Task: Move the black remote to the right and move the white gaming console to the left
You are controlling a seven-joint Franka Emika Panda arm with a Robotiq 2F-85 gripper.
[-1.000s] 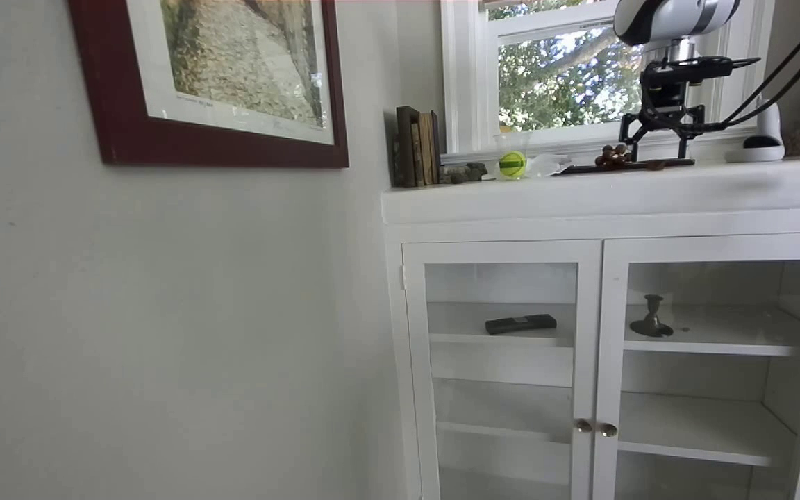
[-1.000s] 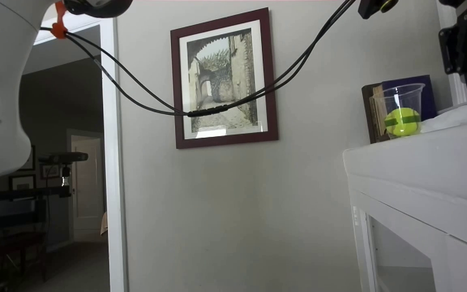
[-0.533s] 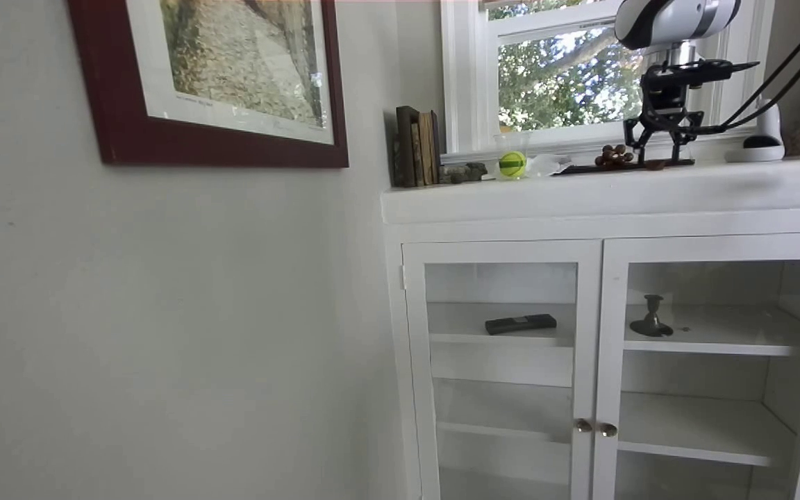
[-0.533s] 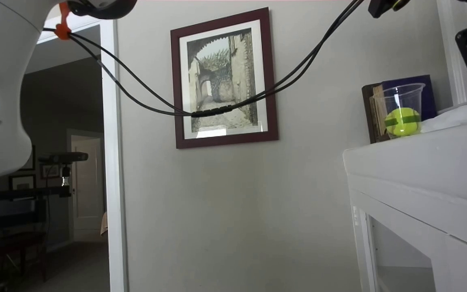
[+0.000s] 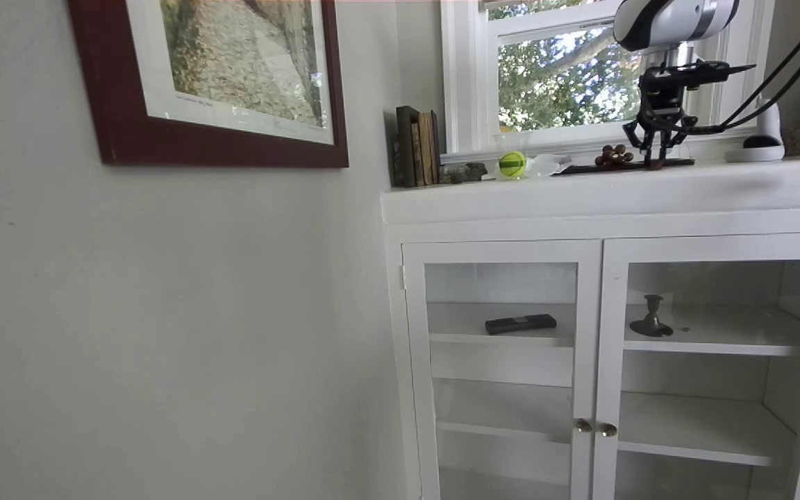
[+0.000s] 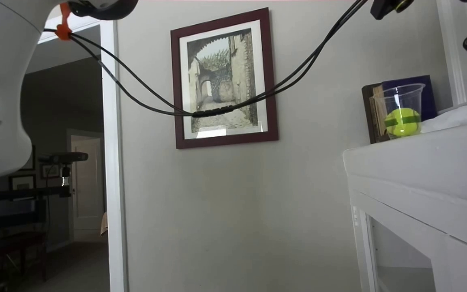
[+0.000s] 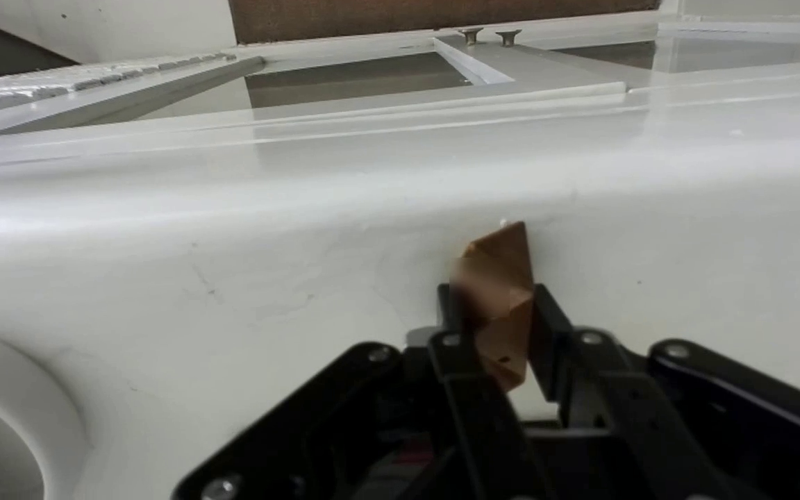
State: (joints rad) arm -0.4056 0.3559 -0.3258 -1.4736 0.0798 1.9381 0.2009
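Observation:
My gripper [image 7: 494, 305] is closed around a faceted reddish-brown piece [image 7: 507, 344], with a black finger touching it on each side. In an exterior view the brown piece [image 5: 654, 164] sits at the fingertips, low on the white ledge. Two flat dark bars show there: a dark bar [image 5: 584, 169] lying on the ledge under the gripper, and a black bar [image 5: 521, 323] on a shelf behind cabinet glass. Which of them is the black remote I cannot tell. The white upright thing that fits the white gaming console [image 5: 768, 125] stands on the ledge, right of the gripper.
A cluster of brown balls [image 5: 614, 157] stands close beside the fingers. Farther left are crumpled clear plastic [image 5: 546, 165], a yellow-green ball [image 6: 402, 121] in a clear cup, and upright books [image 5: 419, 147]. A white curved rim [image 7: 60, 403] edges into the wrist view's lower left.
The jaws have come together from wide apart, and the brown piece that lay on the ledge is now between the fingers. The wrist has shifted only slightly.

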